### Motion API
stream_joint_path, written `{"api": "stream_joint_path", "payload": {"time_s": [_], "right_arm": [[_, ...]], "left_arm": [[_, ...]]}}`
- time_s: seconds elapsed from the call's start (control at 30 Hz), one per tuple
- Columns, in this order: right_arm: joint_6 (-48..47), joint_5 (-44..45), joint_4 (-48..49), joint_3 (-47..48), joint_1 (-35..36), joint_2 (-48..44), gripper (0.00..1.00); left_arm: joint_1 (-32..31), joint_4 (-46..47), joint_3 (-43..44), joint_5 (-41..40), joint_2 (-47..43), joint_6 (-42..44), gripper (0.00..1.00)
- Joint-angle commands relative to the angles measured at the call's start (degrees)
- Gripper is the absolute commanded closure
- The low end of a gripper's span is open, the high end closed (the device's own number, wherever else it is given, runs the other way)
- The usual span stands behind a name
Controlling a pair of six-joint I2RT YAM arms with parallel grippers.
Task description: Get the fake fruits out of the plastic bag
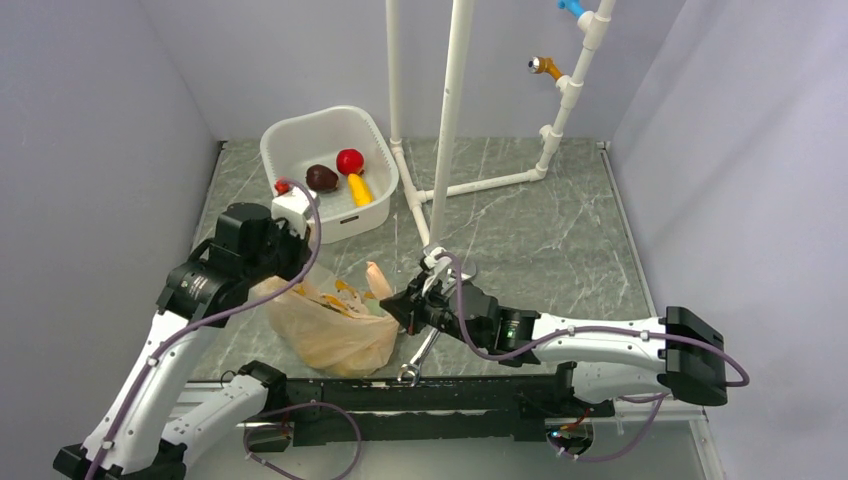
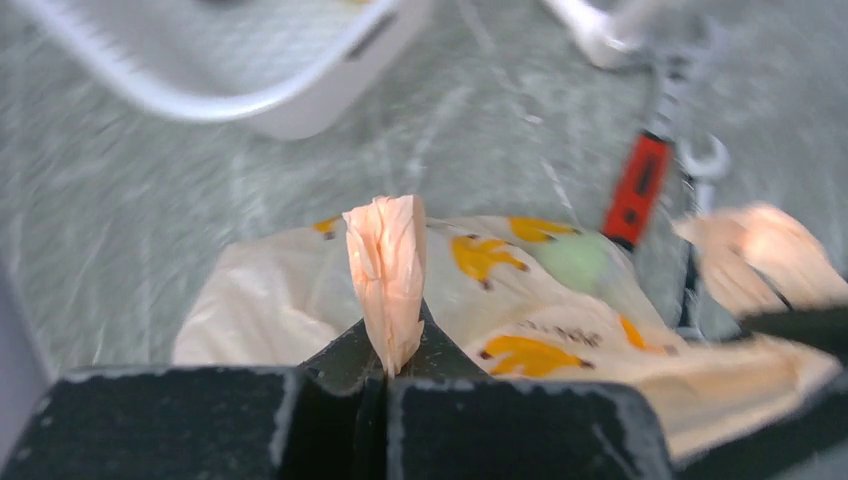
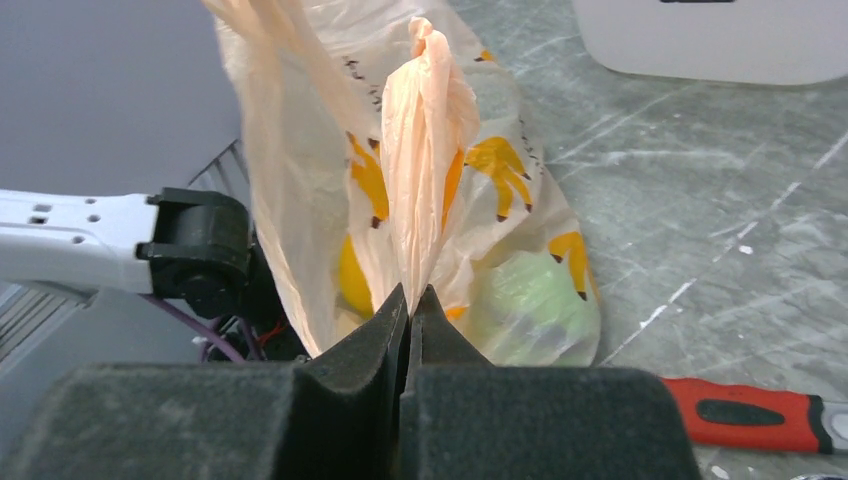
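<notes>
Handles are what the coming move turns on, so we take each view in turn

Left wrist view: the left gripper (image 2: 385, 375) has its jaws clamped on a twisted peach handle (image 2: 385, 265), which stands upright out of the fingers. The plastic bag (image 2: 520, 310) spreads out beyond the handle. Of the fake fruits (image 2: 578, 264) only a pale green ball (image 2: 572, 258) shows through the film. The picture is smeared, so we can make out nothing else inside.

Right wrist view: the right gripper (image 3: 410, 310) is pinched shut on the other handle (image 3: 425, 170), its long axis upright too, with the bag hanging beyond it. Inside the bag we see the green ball and a yellow piece (image 3: 352, 285) whose outline is unclear.

Top view: the bag slumps on the table (image 1: 560, 230) between the two grippers, the left at the bag's left edge and the right at its right edge. Each arm is nearest its own side of the bag. The mouth runs between them, so we judge that drawing them apart would spread it. The white tub (image 1: 372, 205) sits beyond the bag and a wrench (image 1: 420, 356) lies just right of the bag. The left fingertips are hidden under the arm, and we cannot tell how far the mouth gapes
</notes>
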Motion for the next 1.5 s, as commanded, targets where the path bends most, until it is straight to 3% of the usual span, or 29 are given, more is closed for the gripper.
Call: {"api": "stream_joint_path", "payload": {"time_s": [0.0,0.13,0.27,0.37,0.47,0.53,0.73,0.87,1.03,1.1,1.3,1.47], "right_arm": [[1.4,7.1,-3.6,5.3,-0.4,2.2,1.00],[3.8,18.5,-9.0,12.0,-0.5,6.6,1.00],[-0.3,26.0,-12.9,20.4,-2.6,11.1,1.00],[-3.2,29.3,-16.1,27.1,-5.8,13.8,1.00],[-6.8,26.1,-14.9,31.9,-9.3,15.3,1.00],[-8.3,21.2,-14.8,35.2,-11.3,16.4,1.00],[-9.7,13.9,-12.5,35.7,-12.5,16.4,0.95],[-6.1,8.3,-8.8,24.9,-12.5,12.7,0.87],[-1.7,2.9,-4.8,9.8,-11.6,6.0,0.84],[-1.3,2.1,-6.3,6.1,-10.7,3.5,0.80],[-4.0,-1.4,-18.4,3.7,-9.5,-3.1,0.46],[-8.1,-5.6,-29.0,9.2,-9.3,-5.9,0.34]], "left_arm": [[0.1,4.0,2.0,-27.6,-1.8,-9.9,1.00],[0.1,14.7,-1.5,-40.7,-9.1,-14.1,1.00],[0.2,24.5,-2.7,-47.0,-11.4,-15.1,1.00],[0.2,17.6,7.6,-50.3,-4.2,-17.9,1.00],[0.2,9.4,17.3,-54.7,1.2,-22.2,1.00],[0.2,10.1,18.4,-55.8,1.0,-22.8,1.00],[0.3,18.3,5.4,-54.6,-8.8,-24.8,1.00],[0.2,17.5,-8.2,-52.0,-20.2,-33.9,1.00],[0.2,18.4,-22.9,-41.8,-36.4,-35.1,1.00],[0.2,14.6,-24.2,-40.1,-40.6,-38.0,1.00],[0.2,7.3,-23.4,-34.5,-45.5,-38.1,1.00],[0.2,4.1,-22.8,-31.7,-45.0,-35.8,1.00]]}}
